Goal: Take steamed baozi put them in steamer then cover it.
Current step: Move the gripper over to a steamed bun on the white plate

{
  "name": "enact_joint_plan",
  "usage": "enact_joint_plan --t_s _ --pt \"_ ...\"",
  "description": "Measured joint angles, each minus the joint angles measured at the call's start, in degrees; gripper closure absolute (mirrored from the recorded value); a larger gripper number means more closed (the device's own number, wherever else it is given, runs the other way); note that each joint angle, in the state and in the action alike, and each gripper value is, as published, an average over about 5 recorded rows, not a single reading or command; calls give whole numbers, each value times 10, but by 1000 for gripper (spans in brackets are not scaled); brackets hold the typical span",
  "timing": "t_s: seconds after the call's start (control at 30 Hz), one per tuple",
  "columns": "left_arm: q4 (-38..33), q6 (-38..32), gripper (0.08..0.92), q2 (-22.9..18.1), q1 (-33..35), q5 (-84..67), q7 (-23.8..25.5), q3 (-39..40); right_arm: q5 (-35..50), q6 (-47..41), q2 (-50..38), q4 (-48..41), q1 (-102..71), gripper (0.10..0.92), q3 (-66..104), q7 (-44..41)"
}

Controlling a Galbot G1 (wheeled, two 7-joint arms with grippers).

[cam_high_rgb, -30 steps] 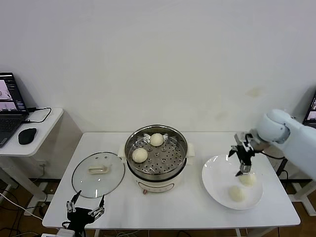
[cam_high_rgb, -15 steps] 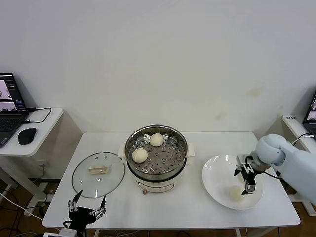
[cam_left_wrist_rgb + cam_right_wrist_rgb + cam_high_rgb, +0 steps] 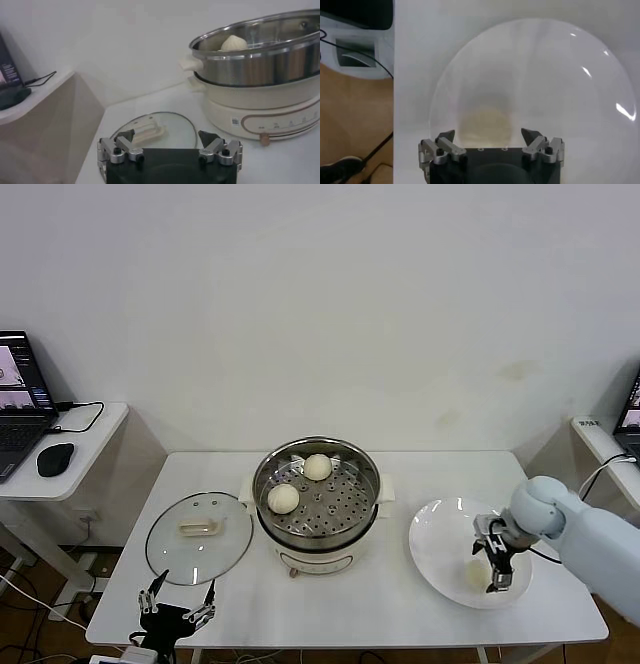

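On the far left a laptop [image 3: 20,399] and a black mouse [image 3: 55,458] sit on a small side table [image 3: 95,446]. At the near left edge of the white worktop [image 3: 390,609] the left gripper [image 3: 174,609] is held well up and idle, its jaws spread wide with nothing between them. Just beyond it the cover [image 3: 199,536], a clear glass lid with a cream handle, lies flat on the worktop beside the steamer [image 3: 316,502]. The steamer stands at the middle of the worktop, uncovered, with two steamed baozi [image 3: 284,498] resting apart on its perforated tray. To the right lies a flat white plate [image 3: 440,559]. The right gripper [image 3: 497,569] is down over the plate, its jaws released and standing wide to either side of one bun [image 3: 484,123] lying on the plate, not clamped on it. Only this one bun shows on the plate.
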Motion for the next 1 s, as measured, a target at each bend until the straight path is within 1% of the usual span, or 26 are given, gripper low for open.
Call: enact_joint_plan --t_s 0.5,0.57,0.77,0.83,1.0 --pt "6 0 177 0 -5 2 0 2 -9 5 8 -16 -13 208 10 2" --pt "7 0 177 0 -6 2 0 2 -9 5 8 -17 -14 237 10 3" --pt "9 0 177 0 -8 2 0 3 -7 4 7 -19 -14 390 14 4" --pt "10 0 177 -1 -9 2 0 4 -6 3 6 -20 -14 415 15 4" --pt "11 0 177 -3 -11 2 -2 5 0 1 1 -20 -8 432 17 2"
